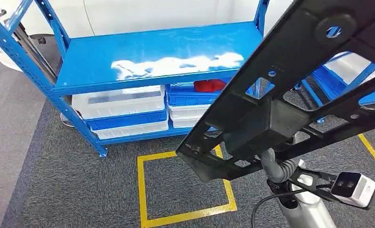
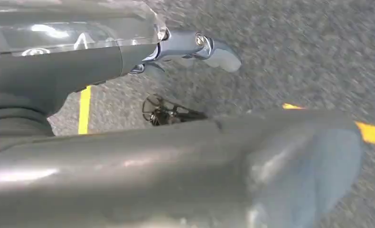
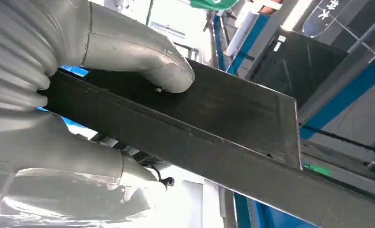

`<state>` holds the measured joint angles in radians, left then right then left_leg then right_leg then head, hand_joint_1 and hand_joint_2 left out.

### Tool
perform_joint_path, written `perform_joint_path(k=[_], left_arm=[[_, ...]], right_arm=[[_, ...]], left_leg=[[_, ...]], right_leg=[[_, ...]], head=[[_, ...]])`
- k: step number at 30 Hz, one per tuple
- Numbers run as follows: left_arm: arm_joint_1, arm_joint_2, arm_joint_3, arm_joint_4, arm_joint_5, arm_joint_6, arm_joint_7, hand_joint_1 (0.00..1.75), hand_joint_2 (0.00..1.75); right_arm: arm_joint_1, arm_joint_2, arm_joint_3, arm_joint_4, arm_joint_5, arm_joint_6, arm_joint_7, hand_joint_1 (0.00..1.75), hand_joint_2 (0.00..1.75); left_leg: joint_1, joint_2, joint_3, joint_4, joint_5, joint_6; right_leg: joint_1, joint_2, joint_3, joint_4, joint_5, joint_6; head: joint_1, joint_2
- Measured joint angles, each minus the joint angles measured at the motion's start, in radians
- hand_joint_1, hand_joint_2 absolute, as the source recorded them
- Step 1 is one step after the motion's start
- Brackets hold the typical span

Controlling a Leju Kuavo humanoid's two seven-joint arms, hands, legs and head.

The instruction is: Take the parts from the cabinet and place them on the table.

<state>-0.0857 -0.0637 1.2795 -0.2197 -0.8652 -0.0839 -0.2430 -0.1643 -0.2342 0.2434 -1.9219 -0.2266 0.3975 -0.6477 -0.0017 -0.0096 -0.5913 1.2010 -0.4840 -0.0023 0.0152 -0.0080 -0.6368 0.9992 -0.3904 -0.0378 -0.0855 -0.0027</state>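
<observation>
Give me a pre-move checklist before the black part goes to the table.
1. Right robot hand grips the black part: ok, thumb presses on it in the right wrist view.
2. Part lifted clear of the blue rack: ok.
3. Left robot hand free: ok, it holds nothing, over the carpet.
4. Table in sight: not ok.
5. Grip balanced on the long part: cannot tell.
</observation>
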Motion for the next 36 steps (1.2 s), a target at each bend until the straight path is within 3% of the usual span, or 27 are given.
perform_joint_path(k=[2, 3, 4, 6, 7, 8, 9, 11, 12, 13, 14, 16, 17, 18, 19, 22, 23, 24, 26, 27, 28, 29, 30, 32, 33, 34, 36], left_arm=[[-0.002, 0.000, 0.000, 0.000, 0.000, 0.000, 0.000, 0.00, 0.00], [-0.004, 0.002, -0.001, 0.000, 0.000, 0.000, 0.000, 0.00, 0.00], [-0.006, 0.002, -0.001, 0.000, 0.000, 0.000, -0.001, 0.00, 0.00], [-0.006, 0.001, -0.001, 0.000, -0.002, 0.000, -0.002, 0.00, 0.00], [-0.002, 0.001, -0.001, 0.000, -0.002, 0.000, -0.002, 0.00, 0.00], [-0.004, -0.001, -0.001, 0.000, -0.003, 0.000, -0.001, 0.00, 0.00], [-0.004, -0.001, -0.001, 0.000, -0.003, 0.000, -0.001, 0.00, 0.00], [-0.004, -0.003, -0.001, 0.000, -0.003, 0.002, -0.003, 0.00, 0.00], [-0.003, -0.004, -0.001, 0.000, -0.003, 0.002, -0.005, 0.00, 0.00], [-0.003, -0.004, -0.001, 0.000, -0.003, 0.002, -0.006, 0.00, 0.00], [-0.003, -0.005, -0.001, 0.000, -0.003, 0.002, -0.008, 0.00, 0.00], [-0.003, -0.009, -0.001, 0.000, -0.001, 0.002, -0.012, 0.00, 0.00], [-0.002, -0.011, -0.001, 0.000, 0.004, 0.002, -0.015, 0.00, 0.00], [-0.003, -0.011, -0.001, 0.000, 0.007, 0.002, -0.016, 0.00, 0.00], [-0.002, -0.013, -0.001, 0.000, 0.007, 0.002, -0.018, 0.00, 0.00], [-0.003, -0.013, 0.000, 0.000, 0.008, 0.002, -0.014, 0.00, 0.00], [-0.002, -0.013, 0.000, 0.000, 0.008, 0.003, -0.013, 0.00, 0.00], [-0.002, -0.013, 0.000, 0.000, 0.008, 0.004, -0.012, 0.00, 0.00], [-0.002, -0.014, 0.000, 0.000, 0.008, 0.004, -0.008, 0.00, 0.00], [-0.002, -0.014, 0.000, 0.000, 0.009, 0.005, -0.008, 0.00, 0.00], [-0.002, -0.014, 0.000, 0.000, 0.010, 0.005, -0.006, 0.00, 0.00], [-0.002, -0.014, 0.000, 0.000, 0.010, 0.005, -0.005, 0.00, 0.00], [-0.002, -0.014, 0.000, 0.000, 0.010, 0.005, -0.003, 0.00, 0.00], [-0.002, -0.014, 0.000, 0.000, 0.010, 0.005, -0.002, 0.00, 0.00], [-0.003, -0.014, 0.000, 0.000, 0.010, 0.005, -0.002, 0.00, 0.00], [-0.003, -0.014, 0.000, 0.000, 0.010, 0.005, -0.002, 0.00, 0.00], [-0.001, -0.014, 0.000, 0.000, 0.009, 0.003, -0.003, 0.00, 0.00]], right_arm=[[0.002, 0.000, 0.000, -0.004, 0.000, 0.000, 0.000, 1.75, 1.75], [0.004, 0.000, 0.000, -0.009, 0.002, -0.001, 0.000, 1.75, 1.75], [0.005, 0.000, 0.000, -0.014, 0.003, -0.001, 0.000, 1.75, 1.75], [0.008, 0.000, 0.000, -0.015, 0.008, -0.001, 0.000, 1.75, 1.75], [0.012, 0.000, 0.000, -0.016, 0.011, -0.001, 0.000, 1.75, 1.75], [0.016, 0.003, 0.001, -0.016, 0.013, -0.001, 0.000, 1.75, 1.75], [0.017, 0.005, 0.001, -0.017, 0.013, -0.001, 0.000, 1.75, 1.75], [0.017, 0.005, 0.002, -0.016, 0.017, -0.003, 0.000, 1.75, 1.75], [0.018, 0.005, 0.002, -0.016, 0.018, -0.005, 0.000, 1.75, 1.75], [0.019, 0.005, 0.002, -0.015, 0.020, -0.005, 0.000, 1.75, 1.75], [0.020, 0.005, 0.003, -0.014, 0.023, -0.006, 0.000, 1.75, 1.75], [0.021, 0.005, 0.003, -0.014, 0.027, -0.005, -0.001, 1.75, 1.75], [0.021, 0.005, 0.003, -0.014, 0.028, -0.005, -0.002, 1.75, 1.75], [0.020, 0.005, 0.003, -0.014, 0.028, -0.004, -0.002, 1.75, 1.75], [0.020, 0.005, 0.004, -0.014, 0.029, -0.002, -0.002, 1.75, 1.75], [0.016, 0.005, 0.005, -0.014, 0.029, 0.001, -0.002, 1.75, 1.75], [0.014, 0.005, 0.005, -0.014, 0.029, 0.001, -0.002, 1.75, 1.75], [0.009, 0.005, 0.005, -0.014, 0.029, 0.000, -0.002, 1.75, 1.75], [0.007, 0.005, 0.005, -0.015, 0.029, -0.002, 0.000, 1.75, 1.75], [0.007, 0.005, 0.005, -0.015, 0.029, -0.002, 0.000, 1.75, 1.75], [0.007, 0.004, 0.005, -0.015, 0.031, -0.005, 0.001, 1.75, 1.75], [0.007, 0.004, 0.006, -0.015, 0.032, -0.011, 0.002, 1.75, 1.75], [0.007, 0.004, 0.007, -0.016, 0.035, -0.017, 0.002, 1.75, 1.75], [0.007, 0.004, 0.008, -0.017, 0.042, -0.024, 0.001, 1.75, 1.75], [0.008, 0.004, 0.008, -0.018, 0.050, -0.032, 0.001, 1.75, 1.75], [0.008, 0.004, 0.008, -0.020, 0.053, -0.038, 0.000, 1.75, 1.75], [0.009, 0.004, 0.009, -0.020, 0.054, -0.042, -0.001, 1.75, 1.75]], left_leg=[[-0.004, 0.000, 0.069, -0.090, -0.002, 0.011], [-0.011, 0.000, 0.142, -0.195, -0.043, 0.021], [-0.010, 0.002, 0.166, -0.250, -0.056, 0.017], [-0.018, 0.001, 0.154, -0.242, -0.038, 0.021], [-0.017, 0.002, 0.145, -0.250, -0.020, 0.029], [-0.011, 0.009, 0.135, -0.258, -0.001, 0.035], [-0.011, 0.010, 0.120, -0.257, 0.011, 0.042], [-0.011, 0.012, 0.089, -0.255, 0.037, 0.045], [-0.011, 0.012, 0.069, -0.253, 0.051, 0.044], [-0.010, 0.012, 0.048, -0.248, 0.065, 0.042], [-0.009, 0.012, 0.026, -0.241, 0.076, 0.040], [-0.007, 0.013, -0.020, -0.225, 0.097, 0.033], [-0.006, 0.012, -0.039, -0.216, 0.107, 0.028], [-0.008, 0.012, -0.055, -0.207, 0.111, 0.023], [-0.009, 0.010, -0.059, -0.200, 0.115, 0.017], [-0.005, 0.010, -0.055, -0.208, 0.138, -0.003], [-0.001, 0.009, -0.059, -0.201, 0.135, -0.009], [0.002, 0.008, -0.073, -0.171, 0.088, -0.014], [0.005, 0.008, -0.114, -0.037, -0.031, -0.024], [0.006, 0.008, -0.134, 0.033, -0.068, -0.028], [0.007, 0.008, -0.147, 0.098, -0.077, -0.032], [0.008, 0.008, -0.142, 0.115, -0.056, -0.033], [0.008, 0.008, -0.113, 0.086, -0.022, -0.032], [0.008, 0.008, -0.001, -0.076, 0.026, -0.024], [0.008, 0.007, 0.061, -0.177, 0.018, -0.016], [0.002, 0.006, 0.084, -0.210, 0.006, -0.010], [-0.002, 0.005, 0.075, -0.209, 0.012, -0.002]], right_leg=[[0.001, 0.001, -0.010, 0.001, 0.011, 0.001], [0.004, 0.001, -0.016, 0.003, 0.020, 0.007], [0.002, -0.003, -0.018, 0.002, 0.030, 0.011], [-0.009, -0.005, -0.017, -0.007, 0.051, 0.023], [-0.008, -0.004, -0.021, -0.014, 0.064, 0.030], [-0.009, -0.001, -0.032, -0.002, 0.036, 0.034], [-0.010, 0.000, -0.047, 0.029, -0.022, 0.039], [-0.019, 0.001, -0.079, 0.169, -0.153, 0.048], [-0.022, 0.001, -0.092, 0.248, -0.188, 0.053], [-0.024, 0.002, -0.095, 0.307, -0.181, 0.057], [-0.028, 0.002, -0.083, 0.326, -0.146, 0.060], [-0.033, 0.001, -0.003, 0.252, -0.069, 0.064], [-0.035, 0.001, 0.062, 0.170, -0.066, 0.063], [-0.034, 0.001, 0.149, 0.057, -0.128, 0.061], [-0.026, 0.006, 0.189, -0.024, -0.165, 0.049], [-0.019, 0.005, 0.177, -0.011, -0.148, 0.026], [-0.026, 0.001, 0.171, -0.017, -0.133, 0.016], [-0.024, -0.003, 0.162, -0.017, -0.124, 0.007], [-0.022, -0.004, 0.143, -0.016, -0.106, 0.001], [-0.021, -0.004, 0.133, -0.015, -0.099, 0.001], [-0.019, -0.004, 0.121, -0.014, -0.091, 0.001], [-0.018, -0.004, 0.110, -0.011, -0.084, 0.003], [-0.018, -0.004, 0.099, -0.007, -0.079, 0.005], [-0.019, -0.004, 0.088, 0.000, -0.075, 0.010], [-0.019, -0.004, 0.087, 0.002, -0.073, 0.012], [-0.014, -0.005, 0.082, 0.005, -0.070, 0.019], [-0.018, -0.005, 0.079, 0.005, -0.063, 0.030]], head=[[0.000, 0.000], [0.000, 0.000], [0.000, 0.000], [0.000, 0.000], [0.000, 0.000], [0.000, 0.000], [0.000, 0.000], [0.000, 0.000], [0.000, 0.000], [0.000, 0.000], [0.000, 0.000], [0.000, 0.000], [0.000, 0.000], [0.000, 0.000], [-0.001, 0.000], [0.000, 0.000], [0.000, 0.000], [-0.001, 0.000], [-0.001, 0.000], [-0.001, 0.000], [-0.001, 0.000], [-0.001, 0.000], [-0.001, 0.000], [-0.001, 0.000], [-0.001, 0.000], [-0.001, 0.000], [-0.001, 0.000]])
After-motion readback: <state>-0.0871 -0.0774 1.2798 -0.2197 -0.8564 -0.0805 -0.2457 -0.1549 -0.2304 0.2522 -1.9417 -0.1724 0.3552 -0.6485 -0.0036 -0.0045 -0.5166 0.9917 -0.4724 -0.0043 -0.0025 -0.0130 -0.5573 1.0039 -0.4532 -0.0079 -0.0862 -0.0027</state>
